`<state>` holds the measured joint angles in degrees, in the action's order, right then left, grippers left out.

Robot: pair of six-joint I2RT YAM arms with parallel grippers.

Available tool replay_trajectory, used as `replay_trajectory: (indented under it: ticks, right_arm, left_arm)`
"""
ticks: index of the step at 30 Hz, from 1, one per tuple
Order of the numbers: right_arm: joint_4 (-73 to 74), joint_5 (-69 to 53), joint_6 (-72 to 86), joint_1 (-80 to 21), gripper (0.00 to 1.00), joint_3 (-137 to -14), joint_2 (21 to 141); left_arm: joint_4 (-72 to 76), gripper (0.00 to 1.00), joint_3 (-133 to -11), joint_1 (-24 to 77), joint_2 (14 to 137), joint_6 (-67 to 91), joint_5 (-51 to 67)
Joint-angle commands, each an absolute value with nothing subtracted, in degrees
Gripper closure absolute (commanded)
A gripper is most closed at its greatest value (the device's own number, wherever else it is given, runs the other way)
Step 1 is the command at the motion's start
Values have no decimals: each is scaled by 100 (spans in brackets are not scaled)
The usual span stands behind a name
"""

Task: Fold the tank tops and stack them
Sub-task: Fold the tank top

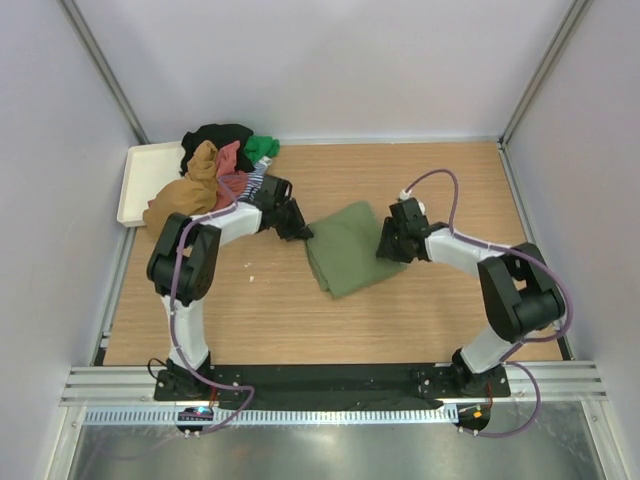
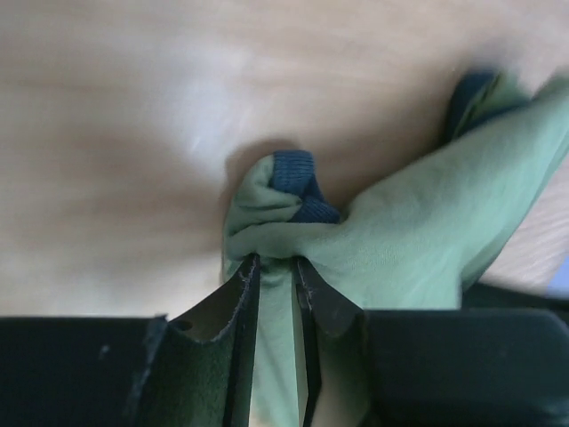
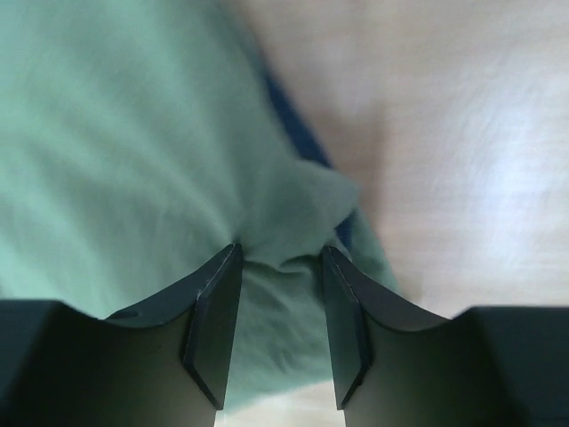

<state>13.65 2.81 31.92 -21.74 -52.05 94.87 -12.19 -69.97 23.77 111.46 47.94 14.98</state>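
At mid-table, an olive green tank top (image 1: 343, 248) lies folded flat, with grippers at two opposite sides.
The left gripper (image 2: 276, 262) is clamped tight on a bunched corner, where the navy trim (image 2: 298, 182) shows just past its fingertips. The right gripper (image 3: 281, 253) straddles a puckered fold at the other edge. The cloth rests on the wooden table (image 1: 400, 310). At the far left, a heap of other tank tops (image 1: 215, 165), mustard, red, black and green, spills over a cream tray (image 1: 135, 180).

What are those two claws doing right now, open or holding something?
Left gripper: closed, pinching a navy-trimmed edge of the olive tank top.
Right gripper: part open around a bunched fold of the same olive tank top.
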Motion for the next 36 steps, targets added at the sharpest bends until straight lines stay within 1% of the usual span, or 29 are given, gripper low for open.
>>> replay_trajectory:
  ticks: [1,2,3,5,6,8,9,11,14,15,16,18,19,21,23,25,27,31,33,36]
  right_arm:
    - [1398,184,3445,-2627,53,-4485,8659]
    - [1415,228,3593,-2732,53,-4352,8501]
    - [1424,263,3656,-2890,53,-4229,8160]
    - [1564,543,3796,-2892,51,-3956,7815]
    - [1651,736,3779,-2883,50,-3938,7500]
    - [1880,1106,3718,-2822,48,-4025,7235]
    - [1907,1081,3605,-2769,47,-4156,7085]
    - [1951,1037,3542,-2550,47,-4323,7005]
    - [1627,337,3349,-2216,55,-4684,7170]
    - [1478,-397,3331,-2128,59,-4772,7268]
    - [1111,-813,3322,-2023,67,-4946,7390]
    - [792,-1586,3331,-1995,77,-5297,7794]
    - [547,-1747,3418,-2013,83,-5422,7935]
    - [73,-2177,3533,-2021,90,-5702,8304]
    - [-306,-2416,3734,-2021,94,-5835,8681]
    - [-692,-2836,3936,-1986,98,-6037,9172]
    - [-957,-3084,4104,-1986,99,-6222,9499]
    - [-1879,-3664,4613,-1986,99,-6459,10378]
    - [-2335,-4121,4963,-1978,99,-6687,11046]
    - [-2417,-4175,5185,-1925,99,-7030,11907]
  left_arm:
    - [-1432,79,-8073,2338,11548,4474,1398]
    - [-1589,78,-8260,2338,11636,4430,1363]
    - [-1660,71,-8418,2347,11680,4317,1423]
    - [-1871,65,-8762,2338,11699,4254,1459]
    - [-1907,59,-8763,2338,11611,4228,1363]
    - [-1995,51,-8649,2355,11243,4166,1257]
    - [-2013,48,-8474,2364,11102,4157,1213]
    - [-2056,46,-8245,2399,10612,4122,1090]
    - [-1908,46,-7701,2644,9994,4192,1125]
    - [-1812,47,-7569,2715,9854,4245,1186]
    - [-1584,49,-7341,2803,9757,4358,1448]
    - [-1346,52,-7077,3049,9598,4499,1739]
    - [-1197,53,-7032,3128,9589,4561,1845]
    - [-1108,55,-6918,3383,9536,4641,1942]
    - [-1020,56,-6830,3585,9466,4667,1855]
    - [-705,58,-6575,3691,9387,4763,1907]
    - [-476,60,-6277,3691,9395,4877,1968]
    - [-46,62,-5872,3691,9579,4913,2013]
    - [219,62,-5574,3683,9659,4974,2056]
    - [509,63,-5336,3639,9975,5053,2135]
